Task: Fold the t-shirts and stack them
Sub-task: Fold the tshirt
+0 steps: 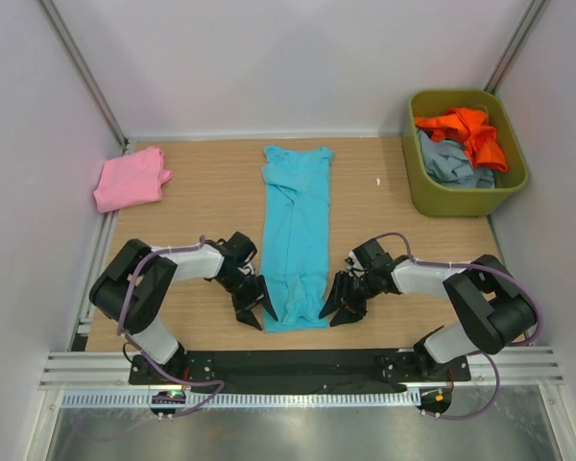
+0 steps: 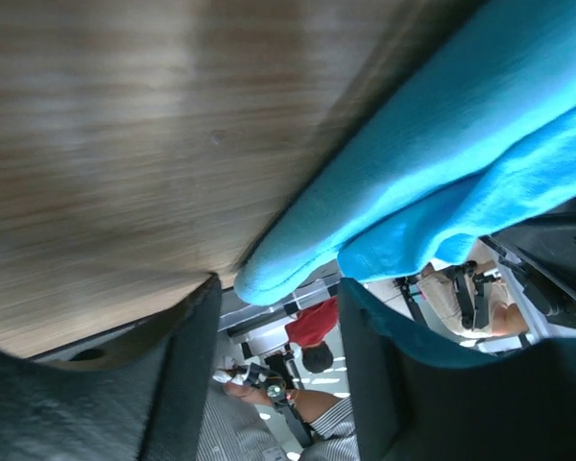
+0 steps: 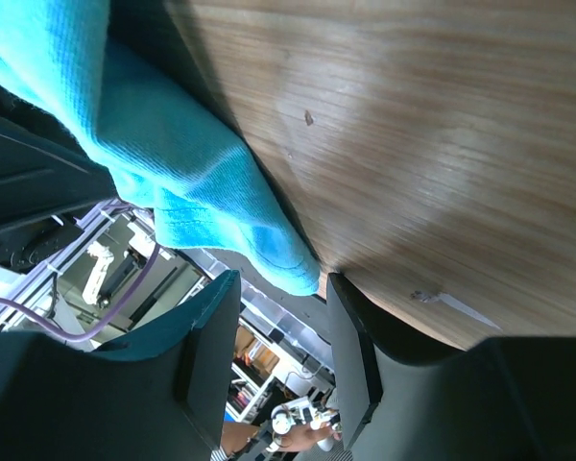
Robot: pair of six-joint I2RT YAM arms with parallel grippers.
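A turquoise t-shirt lies in a long folded strip down the middle of the wooden table. My left gripper is open at the strip's near left corner; the left wrist view shows that corner just beyond the fingers. My right gripper is open at the near right corner, seen in the right wrist view just past the fingers. A pink t-shirt lies folded at the far left. An orange t-shirt and a grey-blue one lie crumpled in the bin.
An olive-green plastic bin stands at the far right of the table. White walls with metal posts enclose the table. A metal rail runs along the near edge by the arm bases.
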